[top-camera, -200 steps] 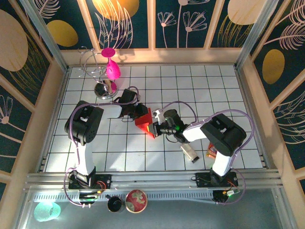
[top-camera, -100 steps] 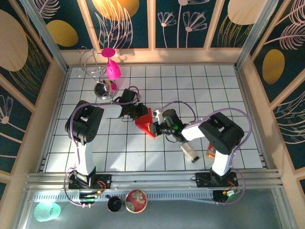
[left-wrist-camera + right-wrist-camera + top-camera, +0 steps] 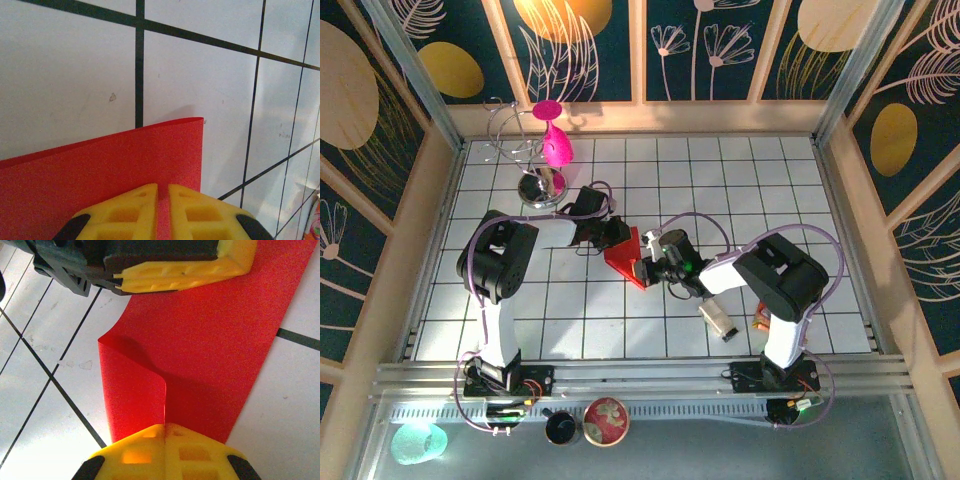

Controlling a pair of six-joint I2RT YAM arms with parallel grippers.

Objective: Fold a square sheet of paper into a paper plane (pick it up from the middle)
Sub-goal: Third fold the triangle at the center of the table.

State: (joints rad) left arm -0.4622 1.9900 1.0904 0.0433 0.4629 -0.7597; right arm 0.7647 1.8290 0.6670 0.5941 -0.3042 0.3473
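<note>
The left gripper (image 3: 162, 192) is closing on the red sheet (image 3: 100, 165), with a thin strip of paper seen between its 2 yellow pads. The right gripper (image 3: 165, 432) is clamped, its pads pressed together on the opposite edge, where 1 corner is curled over into a loose flap. The red sheet is between the 2 arms near the middle of the table (image 3: 65, 65), bowed rather than flat. No sharp crease can be made out, so the folding is judged to be at an early stage.

If the arms are drawn apart, the thin paper may be torn or pulled out of 1 grip. If the flap is pressed down while askew, a crooked crease may be set and later folds thrown off. Both grippers are close to an edge, so slipping is likely under any twist.
</note>
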